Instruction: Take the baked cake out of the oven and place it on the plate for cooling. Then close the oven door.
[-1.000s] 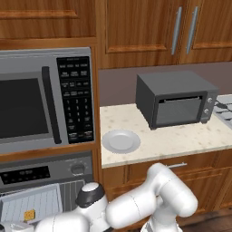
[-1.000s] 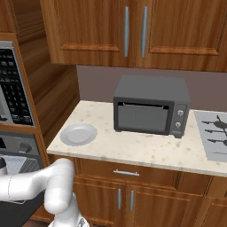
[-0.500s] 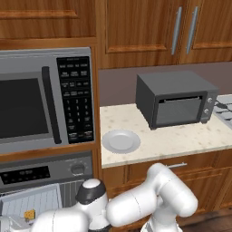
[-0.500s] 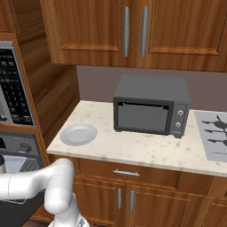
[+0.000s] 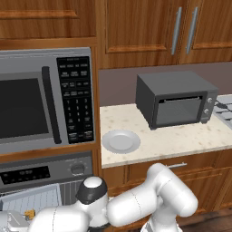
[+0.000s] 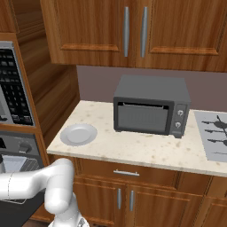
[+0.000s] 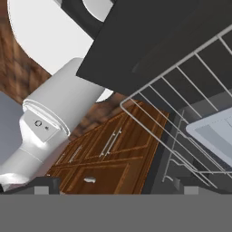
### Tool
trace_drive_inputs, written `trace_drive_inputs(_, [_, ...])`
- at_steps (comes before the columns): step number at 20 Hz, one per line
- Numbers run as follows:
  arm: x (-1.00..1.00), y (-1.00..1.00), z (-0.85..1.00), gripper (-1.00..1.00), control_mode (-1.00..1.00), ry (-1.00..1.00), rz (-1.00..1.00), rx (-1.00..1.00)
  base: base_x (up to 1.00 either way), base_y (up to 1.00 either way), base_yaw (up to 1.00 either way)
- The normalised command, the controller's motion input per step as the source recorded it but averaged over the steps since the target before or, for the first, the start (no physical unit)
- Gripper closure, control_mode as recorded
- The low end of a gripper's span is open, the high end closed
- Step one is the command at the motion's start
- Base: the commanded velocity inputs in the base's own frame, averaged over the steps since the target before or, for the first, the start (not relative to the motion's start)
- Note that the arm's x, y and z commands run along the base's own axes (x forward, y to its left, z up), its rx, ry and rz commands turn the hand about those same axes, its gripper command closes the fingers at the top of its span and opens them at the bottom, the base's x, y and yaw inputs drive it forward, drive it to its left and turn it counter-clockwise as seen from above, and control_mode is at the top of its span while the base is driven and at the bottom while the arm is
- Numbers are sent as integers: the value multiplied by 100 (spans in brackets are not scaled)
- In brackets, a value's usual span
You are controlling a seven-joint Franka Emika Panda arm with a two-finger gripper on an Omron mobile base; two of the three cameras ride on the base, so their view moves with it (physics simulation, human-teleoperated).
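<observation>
The oven (image 5: 45, 171), with its round knob and black display, sits under the microwave, and a wire rack (image 7: 181, 90) shows in its cavity. The tiny golden-brown cake (image 5: 30, 213) rests low in the oven on a pale tray (image 5: 31, 199). My gripper (image 5: 17, 220) is down at the oven mouth, right beside the cake on its left. In the hand view the gripper (image 7: 113, 183) has its tips wide apart with nothing between them, so it is open. The oven door (image 7: 149, 41) hangs open as a dark flat panel. The round pale plate (image 5: 121, 141) (image 6: 79, 134) lies empty on the counter.
The microwave (image 5: 41, 99) is directly above the oven. A dark toaster oven (image 5: 174, 99) (image 6: 150, 106) stands on the counter right of the plate, with a stove top (image 6: 215, 135) beyond it. Wooden cabinets (image 7: 104, 149) lie below the counter. My arm crosses in front of them.
The arm's elbow joint has risen very slightly. The cake stays in the same spot in the oven.
</observation>
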Motion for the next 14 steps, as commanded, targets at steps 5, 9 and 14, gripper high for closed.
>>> trace_drive_inputs(5, [-2, -53, 11, -100, -100, -2, 27, 19, 0, 0, 0])
trace_drive_inputs(9, [-7, -50, 6, -100, -100, 0, 32, 22, 0, 0, 0])
trace_drive_inputs(14, [-3, -46, 7, -100, -100, 0, 31, 24, 0, 0, 0])
